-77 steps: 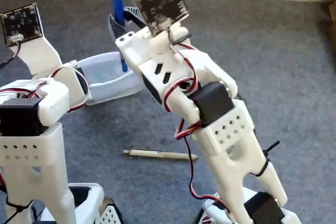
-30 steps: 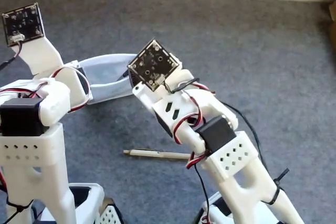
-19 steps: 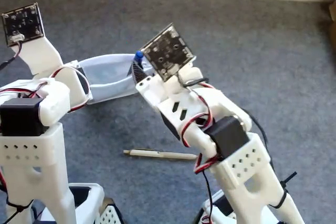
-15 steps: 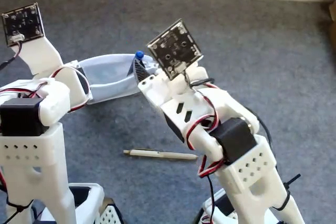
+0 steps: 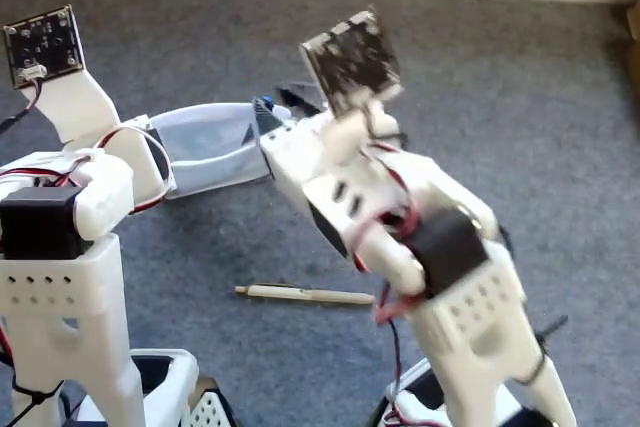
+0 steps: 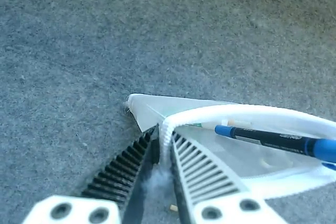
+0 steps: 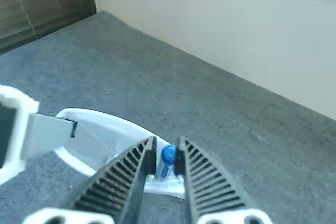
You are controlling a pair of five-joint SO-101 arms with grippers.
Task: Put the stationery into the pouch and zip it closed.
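Blue is the colour to watch: the right gripper (image 7: 167, 141) has its ribbed black jaws drawn nearly together, and the rounded top end of the blue pen (image 7: 168, 155) shows beyond the narrow gap between them. From that end the pen slants down into the mouth of the pouch (image 6: 152, 107), its other end lying inside against the clear wall, just under the white zip rim. And over on the left side, look at this, the left gripper (image 6: 161, 136) is clamped tight on that rim, jaws closed right on the white zip edge beside the pouch's pointed left corner, and the mouth bows open from there. The pouch itself is held up above the grey carpet (image 5: 520, 97), toward the far left of the scene, between the two arms. The left arm (image 5: 70, 227) stands at the near left edge. The right arm (image 5: 400, 217) leans in from the near right, its wrist above the pouch's right end. Closer to us, a beige pen (image 5: 305, 294) lies flat on the carpet between the two arm bases, lengthwise left to right, well apart from the pouch. At the far edge of the carpet a pale wall (image 7: 236, 24) runs across.
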